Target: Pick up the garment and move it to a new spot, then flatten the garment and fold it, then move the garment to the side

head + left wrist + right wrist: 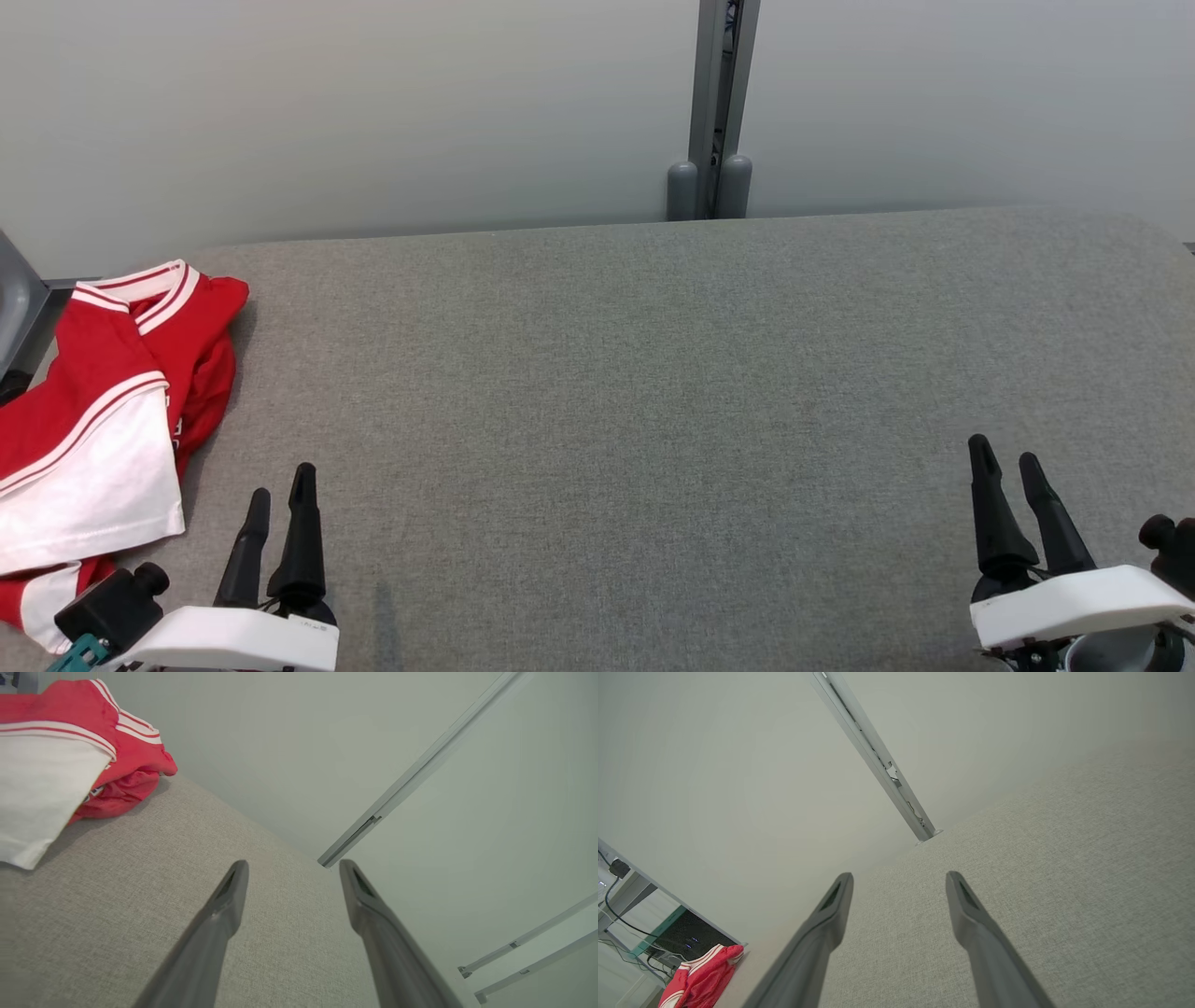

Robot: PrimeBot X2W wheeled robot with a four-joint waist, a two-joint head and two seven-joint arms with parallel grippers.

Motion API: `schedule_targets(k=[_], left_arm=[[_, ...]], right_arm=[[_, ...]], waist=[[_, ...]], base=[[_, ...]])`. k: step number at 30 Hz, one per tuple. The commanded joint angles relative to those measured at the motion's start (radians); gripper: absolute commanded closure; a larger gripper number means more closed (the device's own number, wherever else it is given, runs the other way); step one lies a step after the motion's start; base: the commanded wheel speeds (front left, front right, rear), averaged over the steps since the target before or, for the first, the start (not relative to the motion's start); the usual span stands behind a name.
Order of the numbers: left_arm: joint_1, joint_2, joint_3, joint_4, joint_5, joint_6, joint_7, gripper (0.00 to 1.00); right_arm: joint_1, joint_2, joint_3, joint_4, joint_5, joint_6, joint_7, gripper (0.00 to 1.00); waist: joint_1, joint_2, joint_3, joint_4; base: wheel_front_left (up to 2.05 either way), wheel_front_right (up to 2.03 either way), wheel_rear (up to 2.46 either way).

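Garment [93, 429] crumpled at frame left on grey bench [653, 373], long axis top-to-bottom; left tool [282, 481], right tool [1004, 450] both spread, empty.

Head cam: looking fwd and down from high over the grey table [597, 373], facing the wall [373, 112]. Left wrist cam: sitting low, v. near the table, looking along left gripper [293, 863] to far edge. Right wrist cam: doing same from opposite side, along right gripper [899, 875]. Sharing in all 3: garment [93, 355], metal post [721, 93].
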Motion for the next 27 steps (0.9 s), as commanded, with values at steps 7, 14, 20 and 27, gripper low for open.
schedule_targets(k=[7, 14, 20, 27], left_arm=[[0.002, 0.008, -0.003, -0.019, 0.107, -0.006, -0.027, 0.0], [0.02, 0.009, -0.012, -0.02, 0.206, -0.004, -0.049, 0.0], [0.031, 0.009, -0.015, -0.021, 0.275, -0.003, -0.065, 0.0], [0.039, 0.01, -0.015, -0.018, 0.338, 0.002, -0.081, 0.0]], right_arm=[[0.004, -0.011, 0.016, -0.024, -0.104, 0.001, -0.029, 0.0], [0.016, -0.012, 0.028, -0.031, -0.195, 0.002, -0.052, 0.0], [0.027, -0.012, 0.034, -0.035, -0.26, 0.002, -0.068, 0.0], [0.033, -0.013, 0.035, -0.037, -0.321, 0.002, -0.083, 0.0]], waist=[[0.0, 0.0, 0.0, 0.004], [0.0, 0.0, -0.005, 0.008], [0.0, 0.0, -0.008, 0.008], [0.0, 0.0, -0.01, 0.006]], base=[[0.0, 0.0, 0.0], [0.0, 0.0, 0.0], [0.0, 0.0, 0.0], [0.0, 0.0, 0.0]])
